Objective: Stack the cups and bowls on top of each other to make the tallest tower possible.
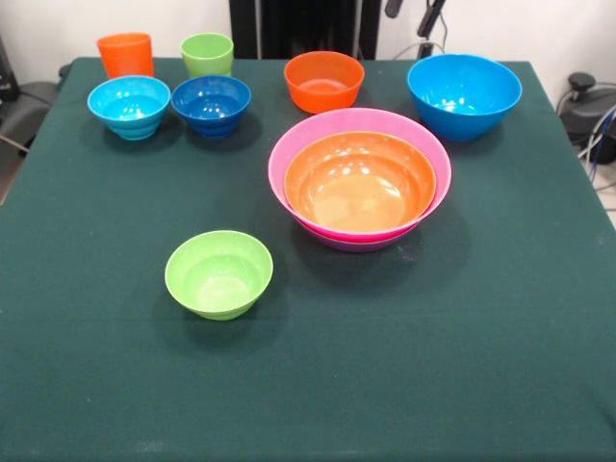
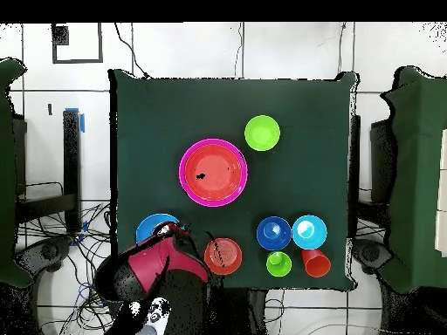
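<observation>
The tower (image 1: 359,178) (image 2: 213,172) stands mid-table: a wide orange bowl (image 1: 358,183) nested in a pink bowl (image 1: 289,154), with a purple rim just showing underneath. At the far right sits the big blue bowl (image 1: 464,94) (image 2: 148,225). Along the back are a small orange bowl (image 1: 323,81), a dark-blue bowl (image 1: 211,104), a light-blue bowl (image 1: 129,106), the green cup (image 1: 207,53) and the orange cup (image 1: 125,53). A lime-green bowl (image 1: 218,273) (image 2: 262,133) sits alone at the front. My gripper (image 2: 166,232) hangs over the blue bowl's edge, holding nothing that I can see.
The red and black arm (image 2: 144,266) reaches in at the table's corner by the blue bowl. Dark parts of it (image 1: 429,14) show at the top edge of the front view. Green cloth (image 1: 433,366) covers the table.
</observation>
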